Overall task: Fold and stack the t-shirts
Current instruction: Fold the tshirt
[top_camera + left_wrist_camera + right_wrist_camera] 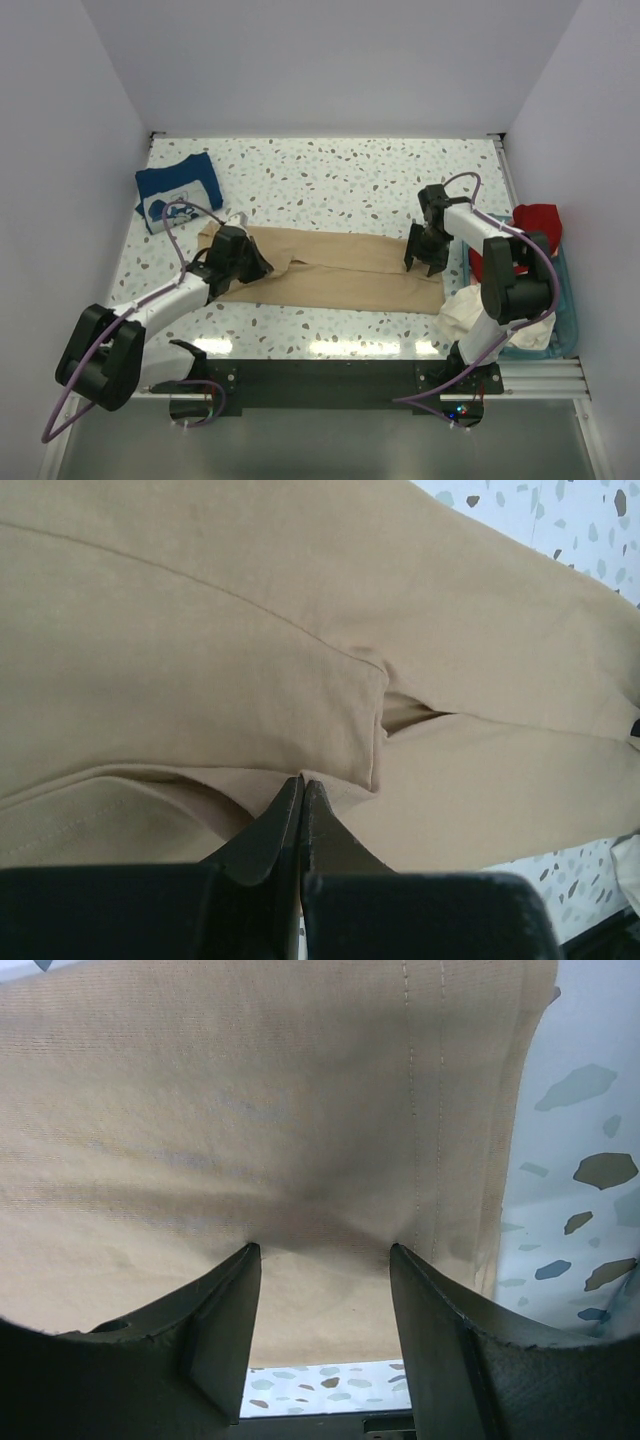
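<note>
With the left gripper (302,780) pressed shut at the tan t-shirt (250,630) fold and the right gripper (322,1250) spread astride its hem, cloth may slip and skew.

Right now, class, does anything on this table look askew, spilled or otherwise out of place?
Yes. The cream-white shirt spills, unfolded, over the rim of the teal basket towards the table. The folded navy shirt lies tilted against the table's edges. The tan shirt lies flat, mid-fold.

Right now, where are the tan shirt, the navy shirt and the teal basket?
tan shirt (340,266): top view, middle of its body.
navy shirt (178,180): top view, blue cloth above the print.
teal basket (567,300): top view, its right rim.
</note>
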Controlling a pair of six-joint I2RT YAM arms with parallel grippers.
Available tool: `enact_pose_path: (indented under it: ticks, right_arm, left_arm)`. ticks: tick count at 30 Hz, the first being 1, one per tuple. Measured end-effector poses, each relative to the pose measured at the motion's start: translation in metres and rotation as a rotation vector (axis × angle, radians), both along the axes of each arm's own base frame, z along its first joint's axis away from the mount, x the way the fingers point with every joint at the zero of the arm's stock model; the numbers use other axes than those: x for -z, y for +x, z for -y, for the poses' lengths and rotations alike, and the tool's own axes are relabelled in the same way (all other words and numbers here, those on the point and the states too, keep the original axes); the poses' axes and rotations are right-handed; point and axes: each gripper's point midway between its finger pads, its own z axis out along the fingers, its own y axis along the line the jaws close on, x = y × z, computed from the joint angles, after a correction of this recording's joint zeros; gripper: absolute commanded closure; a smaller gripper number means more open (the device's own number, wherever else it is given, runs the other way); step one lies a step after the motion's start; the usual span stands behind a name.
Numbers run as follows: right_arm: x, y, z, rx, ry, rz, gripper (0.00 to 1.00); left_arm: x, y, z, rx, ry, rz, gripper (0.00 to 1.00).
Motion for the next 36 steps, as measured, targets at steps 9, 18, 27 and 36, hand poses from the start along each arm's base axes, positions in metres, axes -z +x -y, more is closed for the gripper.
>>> enact_pose_path:
  ticks: [9,18,27,36]
  right_arm:
    - [0.002,-0.002,0.000,0.000,-0.001,-0.005,0.42]
    - [0.002,-0.002,0.000,-0.001,-0.001,-0.005,0.42]
    - [0.003,-0.003,0.000,-0.001,-0.002,-0.010,0.42]
    - [-0.001,0.002,0.000,-0.001,-0.001,0.000,0.42]
  left_arm:
    - [0.001,-0.018,0.008,-0.017,-0.045,-0.055,0.82]
    - [0.001,-0.031,0.023,0.004,-0.107,-0.100,0.68]
    - [-0.022,-0.047,0.045,0.052,-0.243,-0.131,0.62]
    - [-0.067,-0.034,0.045,0.073,-0.234,-0.049,0.54]
